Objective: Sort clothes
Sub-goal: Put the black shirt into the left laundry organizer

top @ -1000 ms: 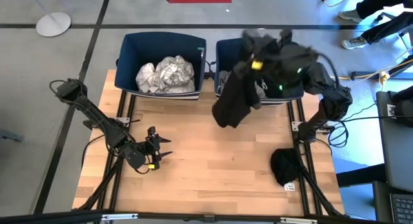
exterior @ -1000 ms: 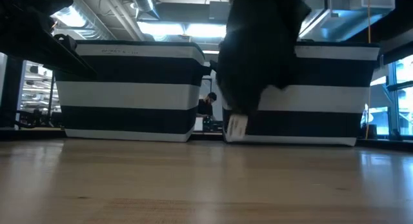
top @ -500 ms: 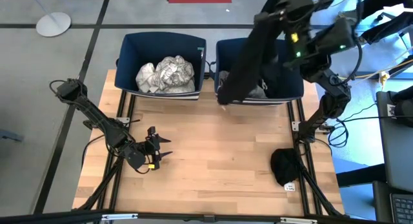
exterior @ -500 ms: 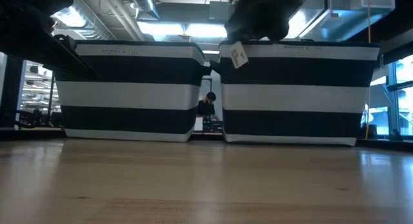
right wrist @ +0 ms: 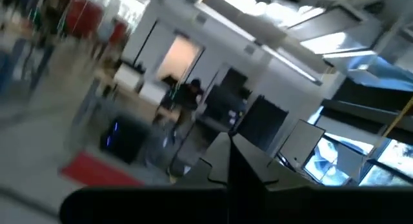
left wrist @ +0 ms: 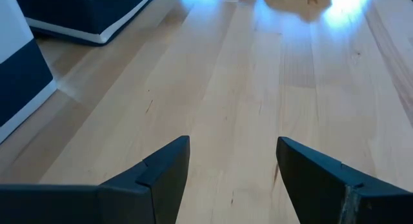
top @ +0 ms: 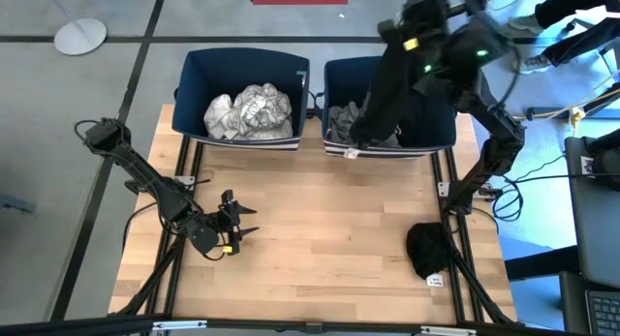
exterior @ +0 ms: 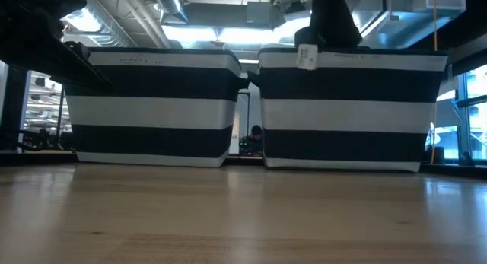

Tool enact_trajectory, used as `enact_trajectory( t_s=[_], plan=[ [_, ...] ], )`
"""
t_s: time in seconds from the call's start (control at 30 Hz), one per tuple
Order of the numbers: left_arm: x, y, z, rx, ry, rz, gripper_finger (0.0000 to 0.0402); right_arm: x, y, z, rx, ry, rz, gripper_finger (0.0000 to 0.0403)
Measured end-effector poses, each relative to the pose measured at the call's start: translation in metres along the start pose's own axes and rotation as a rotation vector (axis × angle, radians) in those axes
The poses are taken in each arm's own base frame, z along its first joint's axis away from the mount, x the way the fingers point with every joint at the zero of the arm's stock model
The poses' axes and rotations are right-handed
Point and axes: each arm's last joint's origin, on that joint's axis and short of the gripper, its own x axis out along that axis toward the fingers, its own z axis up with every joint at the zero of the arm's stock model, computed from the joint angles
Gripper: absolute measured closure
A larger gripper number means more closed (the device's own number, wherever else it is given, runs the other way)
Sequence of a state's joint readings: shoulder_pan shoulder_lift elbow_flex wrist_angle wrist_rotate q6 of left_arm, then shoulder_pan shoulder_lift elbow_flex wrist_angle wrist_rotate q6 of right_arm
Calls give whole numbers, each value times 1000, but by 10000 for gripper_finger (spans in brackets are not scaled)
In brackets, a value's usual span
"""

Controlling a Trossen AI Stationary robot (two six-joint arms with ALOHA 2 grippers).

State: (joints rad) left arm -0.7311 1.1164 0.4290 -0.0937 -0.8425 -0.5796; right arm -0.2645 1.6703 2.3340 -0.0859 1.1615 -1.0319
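My right gripper (top: 411,34) is high above the right navy bin (top: 442,135) and is shut on a black garment (top: 380,92). The garment hangs down in a long strip. In the low view the garment (exterior: 329,19) drops behind that bin's front rim, with a white tag (exterior: 307,56) at the rim. My left gripper (top: 239,226) is open and empty, low over the table's left half; it also shows in the left wrist view (left wrist: 232,166). White and grey-patterned clothes (top: 248,111) lie in the left bin (top: 242,55). A grey garment (top: 343,118) lies in the right bin. My right gripper holds the black garment by its upper end (top: 399,47); the gripper itself hides the place of contact. The garment hangs slack below the fingers, clear of the table. Its lower end (top: 362,135) is at the right bin's front rim.
Another black garment (top: 429,249) lies on the table near its right edge. The two bins stand side by side at the table's far edge. Bare wood lies between the bins and the near edge.
My right gripper has risen and gone toward the table's far edge with the black garment. The garment hung in front of the right bin near the table; it now hangs over that bin with its lower end at the front rim.
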Motion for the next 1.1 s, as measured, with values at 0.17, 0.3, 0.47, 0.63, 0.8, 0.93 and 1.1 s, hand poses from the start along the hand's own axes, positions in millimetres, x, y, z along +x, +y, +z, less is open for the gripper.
enact_trajectory(
  t_s=[0.17,0.3,0.47,0.63,0.8,0.93,1.1],
  plan=[
    [0,0,0,-13,0,0,179,3,20,-20,-109,112,71,393],
    [0,0,0,-17,0,0,179,4,32,-42,-109,193,160,393],
    [0,0,0,-18,1,0,179,5,41,-74,-67,341,361,393],
    [0,0,0,-18,1,0,179,4,51,-99,-33,519,512,393],
    [0,0,0,-18,1,0,179,4,77,-121,-41,640,660,393],
    [0,0,0,-23,1,0,179,4,103,-146,-98,726,716,393],
    [0,0,0,-29,1,0,179,2,134,-180,-166,811,726,393]
  ],
)
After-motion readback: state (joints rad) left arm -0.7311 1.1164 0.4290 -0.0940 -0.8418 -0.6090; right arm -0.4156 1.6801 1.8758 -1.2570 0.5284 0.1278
